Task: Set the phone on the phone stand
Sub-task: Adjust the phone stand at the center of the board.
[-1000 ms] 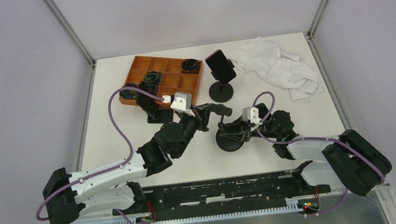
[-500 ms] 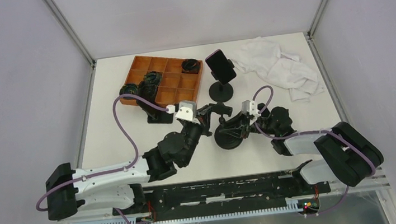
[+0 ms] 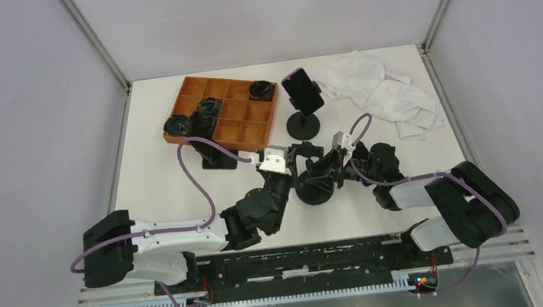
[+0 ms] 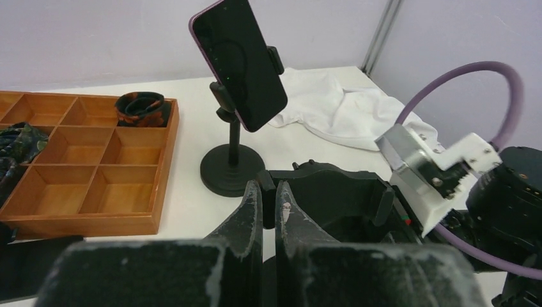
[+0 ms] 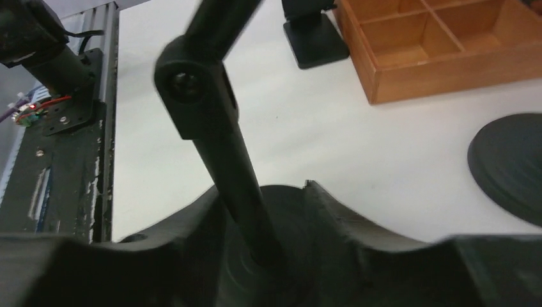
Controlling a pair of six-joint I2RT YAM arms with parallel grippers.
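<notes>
Presently: phone [image 4: 240, 64] already cradled on rear stand [image 4: 231, 169], far side of table [image 3: 163, 181]. Near stand [image 3: 310, 191]: left gripper [image 4: 268, 192] pinched together on its cradle, right gripper [image 5: 261, 188] astride its post, grip indeterminate; seemingly steadying it for adjustment.

You have a white table [image 3: 145, 191] carrying five things. At its far left-centre sits a wooden compartment tray [image 3: 244, 132], with a black ring [image 3: 175, 124] inside the tray's left corner. Just beside the tray's near edge stands a small black square-based stand [image 3: 215, 158]. Right of the tray, the phone stand [image 3: 303, 125] rests upright on its round base. A crumpled white cloth [image 3: 381, 94] lies at the far right. Toward the near edge, at the centre, a second round-based stand [image 3: 316, 192] sits on the surface, well apart from the cloth.
</notes>
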